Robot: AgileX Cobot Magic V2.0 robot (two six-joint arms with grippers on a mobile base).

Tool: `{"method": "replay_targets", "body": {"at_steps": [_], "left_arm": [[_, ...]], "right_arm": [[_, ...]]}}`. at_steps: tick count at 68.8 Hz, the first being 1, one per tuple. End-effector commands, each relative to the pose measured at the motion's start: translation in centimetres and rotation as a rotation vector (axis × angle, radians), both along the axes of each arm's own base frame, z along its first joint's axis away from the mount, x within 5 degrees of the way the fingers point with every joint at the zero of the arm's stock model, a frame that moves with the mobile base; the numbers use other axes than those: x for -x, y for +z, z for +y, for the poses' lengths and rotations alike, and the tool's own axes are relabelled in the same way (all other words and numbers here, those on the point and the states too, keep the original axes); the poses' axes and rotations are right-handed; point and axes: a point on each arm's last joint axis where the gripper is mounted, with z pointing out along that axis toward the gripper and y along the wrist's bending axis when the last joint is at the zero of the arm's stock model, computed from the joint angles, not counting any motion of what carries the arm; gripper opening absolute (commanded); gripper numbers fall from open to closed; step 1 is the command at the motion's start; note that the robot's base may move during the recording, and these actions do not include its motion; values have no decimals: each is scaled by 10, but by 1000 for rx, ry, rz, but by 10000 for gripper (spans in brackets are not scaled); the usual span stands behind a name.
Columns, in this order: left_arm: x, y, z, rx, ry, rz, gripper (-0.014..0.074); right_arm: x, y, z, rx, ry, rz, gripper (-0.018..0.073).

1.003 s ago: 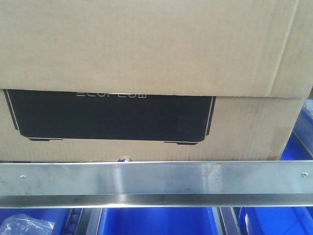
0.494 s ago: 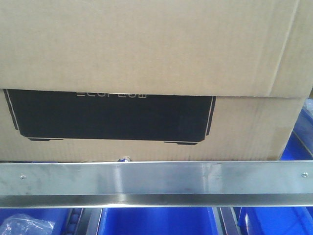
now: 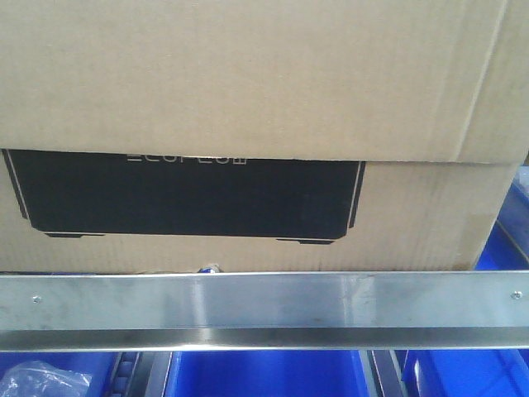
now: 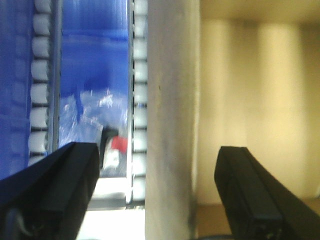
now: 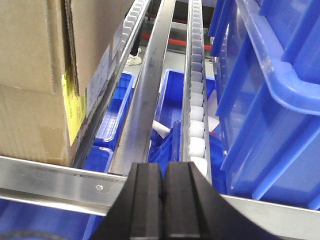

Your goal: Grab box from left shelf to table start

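One box (image 3: 248, 74) has stayed put on one shelf (image 3: 264, 302); left claw (image 4: 159, 155) released, right claw (image 5: 163, 174) clenched.

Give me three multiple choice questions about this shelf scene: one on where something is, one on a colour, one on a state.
1. In the front view, where is the box relative to the silver rail?
A. Just above it, on the rack
B. Below it
C. On a white table

2. What colour are the plastic bins?
A. Red
B. Green
C. Blue

3. How do the right gripper fingers stand?
A. Spread wide
B. Closed together, holding nothing
C. Clamped on the box

Answers:
1. A, since the cardboard fills the frame directly over the rail.
2. C, since the right wrist view shows blue bins beside the roller track.
3. B, since the two black fingers meet with nothing between them.
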Motion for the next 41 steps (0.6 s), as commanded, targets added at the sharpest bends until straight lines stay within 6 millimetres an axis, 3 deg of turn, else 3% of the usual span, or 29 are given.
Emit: {"method": "replay_targets", "body": {"at_steps": [1, 24, 41], "left_arm": [[1, 19, -5, -17, -18, -83, 393], [-20, 1, -6, 12, 56, 116, 385], [-21, 0, -6, 17, 64, 114, 276]], "right_arm": [[0, 8, -1, 13, -8, -95, 57], [0, 12, -1, 10, -10, -146, 57], [1, 25, -1, -10, -13, -277, 57]]}}
